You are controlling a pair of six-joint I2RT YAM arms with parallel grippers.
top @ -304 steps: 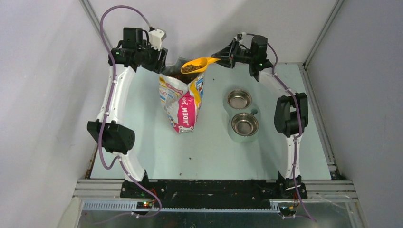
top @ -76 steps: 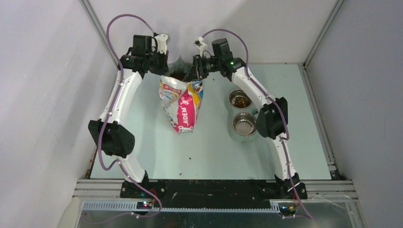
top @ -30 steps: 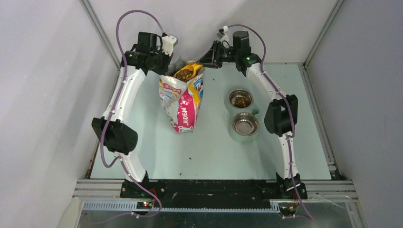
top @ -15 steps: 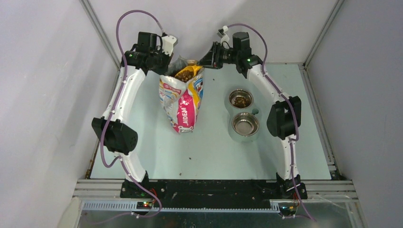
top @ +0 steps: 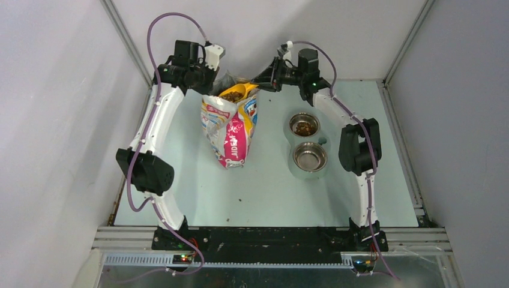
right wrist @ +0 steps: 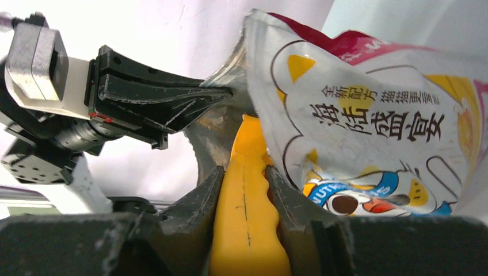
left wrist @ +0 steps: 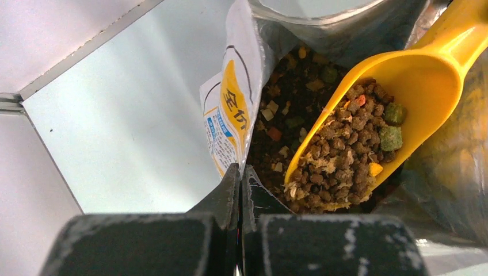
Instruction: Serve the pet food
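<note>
The printed bag (top: 231, 129) stands upright at the back of the table. My left gripper (left wrist: 240, 172) is shut on its rim (left wrist: 233, 109) and holds the mouth open. My right gripper (right wrist: 244, 172) is shut on the handle of the yellow scoop (right wrist: 247, 201). The scoop's bowl (left wrist: 426, 75) sits in the bag's mouth, tilted and heaped with pet food (left wrist: 351, 155). More kibble lies loose inside the bag (left wrist: 288, 115). From above, the loaded scoop (top: 239, 91) shows just over the bag's top, between both wrists.
Two steel bowls sit right of the bag. The far bowl (top: 292, 123) holds some kibble, and the near bowl (top: 296, 157) shows only bare steel. A few stray pellets (top: 239, 199) lie on the table in front of the bag. Walls close in behind and at both sides.
The scoop, buried in the bag 2.5 s ago, has come up full of kibble; over the last second the right wrist has shifted slightly right. The left arm holds still.
</note>
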